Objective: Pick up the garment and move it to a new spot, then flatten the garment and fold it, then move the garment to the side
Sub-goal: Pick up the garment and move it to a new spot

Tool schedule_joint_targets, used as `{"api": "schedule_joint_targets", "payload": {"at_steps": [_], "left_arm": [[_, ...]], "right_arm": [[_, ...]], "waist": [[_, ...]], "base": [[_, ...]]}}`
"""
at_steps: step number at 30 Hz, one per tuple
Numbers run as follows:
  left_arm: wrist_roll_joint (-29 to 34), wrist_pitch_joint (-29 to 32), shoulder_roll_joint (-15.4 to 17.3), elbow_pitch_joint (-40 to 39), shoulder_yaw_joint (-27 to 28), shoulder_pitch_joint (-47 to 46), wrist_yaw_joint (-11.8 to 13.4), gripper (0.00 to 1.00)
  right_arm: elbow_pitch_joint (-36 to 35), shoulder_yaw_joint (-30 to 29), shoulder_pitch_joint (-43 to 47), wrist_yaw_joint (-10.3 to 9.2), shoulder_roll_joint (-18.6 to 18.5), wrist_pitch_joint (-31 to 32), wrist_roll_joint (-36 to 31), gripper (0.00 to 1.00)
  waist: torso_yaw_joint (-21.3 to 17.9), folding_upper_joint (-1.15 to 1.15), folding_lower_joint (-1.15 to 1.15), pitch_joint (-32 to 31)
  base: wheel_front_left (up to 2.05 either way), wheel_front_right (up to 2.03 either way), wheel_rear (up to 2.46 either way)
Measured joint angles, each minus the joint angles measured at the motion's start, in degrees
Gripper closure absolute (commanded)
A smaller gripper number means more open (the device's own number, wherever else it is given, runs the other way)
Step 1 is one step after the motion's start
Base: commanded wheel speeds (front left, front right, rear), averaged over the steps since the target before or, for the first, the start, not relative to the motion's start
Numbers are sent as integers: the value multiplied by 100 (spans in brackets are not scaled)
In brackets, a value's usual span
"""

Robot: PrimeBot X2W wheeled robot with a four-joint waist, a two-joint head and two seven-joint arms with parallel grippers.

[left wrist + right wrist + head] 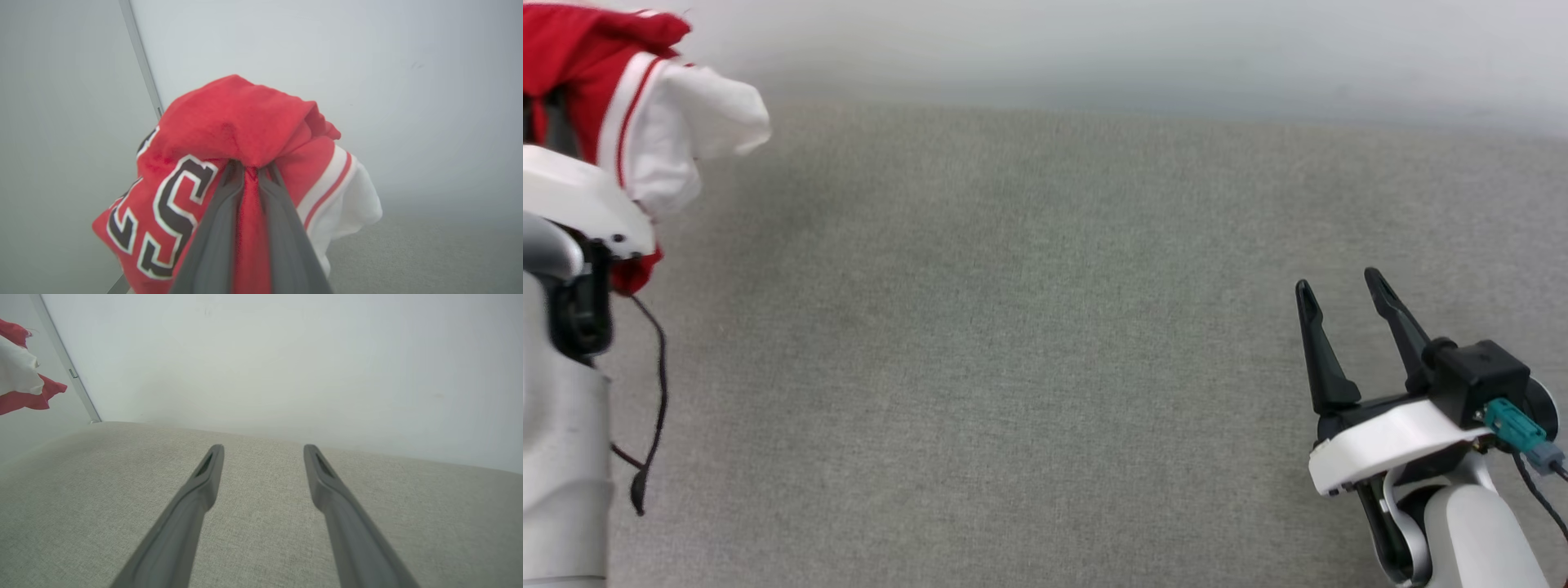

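The garment (621, 106), a red jersey with a white sleeve and striped trim, hangs bunched in the air at the top left of the head view, above the grey surface. In the left wrist view my left gripper (251, 167) is shut on the garment (229, 126), red cloth pinched between its two fingers; black white-outlined letters show at its lower left and the white sleeve hangs at the right. A red and white corner of the garment (20, 379) shows at the far left of the right wrist view. My right gripper (1339, 286) stands open at the lower right, nothing between its fingers.
A grey fabric-covered surface (1029, 343) spreads across the whole work area. A pale wall (1094, 49) rises behind it, with a vertical corner strip (65, 363) at the left. A black cable (658, 392) dangles from my left forearm.
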Motion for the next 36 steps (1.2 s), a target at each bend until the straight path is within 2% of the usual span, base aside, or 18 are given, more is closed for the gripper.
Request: {"api": "schedule_joint_targets", "payload": {"at_steps": [3,7,14,18,22,26,27,28,29,36], "left_arm": [[0,-300,-210,-119,-101,10,-59,100],[-26,-598,-560,-346,-332,159,-159,100],[-93,-701,-1371,-610,-1021,612,-433,100],[-116,-627,-1779,-531,-1593,906,-610,100],[-119,-488,-2018,-309,-2210,1380,-715,100],[-208,-390,-2097,29,-2616,1809,-758,100],[-255,-365,-2104,109,-2673,1883,-762,95],[-279,-343,-2116,169,-2753,1934,-765,69],[-280,-370,-2136,214,-2809,1964,-782,0],[-274,-883,-2147,-8,-2994,1969,-805,0]], "right_arm": [[-74,-13,138,0,4,68,12,0],[-147,-18,267,1,10,158,36,0],[-292,-47,461,1,11,312,100,0],[-385,-127,561,0,11,368,178,0],[-433,-165,600,0,10,408,215,0],[-472,-181,597,0,12,415,265,0],[-483,-185,592,0,14,411,266,0],[-487,-191,587,0,12,399,266,0],[-481,-200,581,0,12,399,265,0],[-414,-265,566,0,14,377,255,0]], "waist": [[-57,0,-1,-215],[-317,0,-1,-379],[-905,0,-1,-571],[-1233,0,-1,-588],[-1442,0,-1,-499],[-1491,0,0,-310],[-1486,0,0,-263],[-1469,0,0,-219],[-1437,0,0,-191],[-1129,0,1,-220]], "base": [[0,0,0],[0,0,0],[0,0,0],[0,0,0],[0,0,0],[0,0,0],[0,0,0],[0,0,0],[0,0,0],[0,0,0]]}}
